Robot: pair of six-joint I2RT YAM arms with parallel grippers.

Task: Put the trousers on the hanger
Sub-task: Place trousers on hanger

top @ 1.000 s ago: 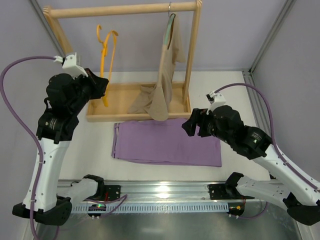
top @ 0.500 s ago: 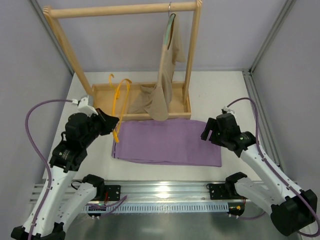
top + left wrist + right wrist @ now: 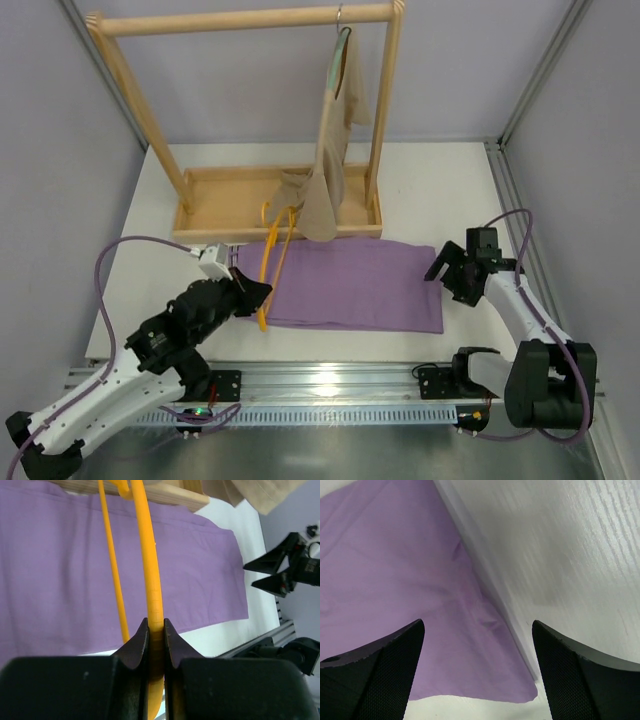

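Lying flat, lilac trousers [image 3: 350,285], thin orange hanger [image 3: 151,580]

L arm reaches low and fwd, L tool [image 3: 154,626] pinched tight on the hanger [image 3: 150,570]. R arm folded low at right side, R tool [image 3: 477,625] angled down, jaws spread wide.

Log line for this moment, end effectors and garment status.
left end effector: shut on hanger | right end effector: open, over trousers right edge | trousers: lying flat, not on hanger

No readable text, labels or numbers appear on anything.
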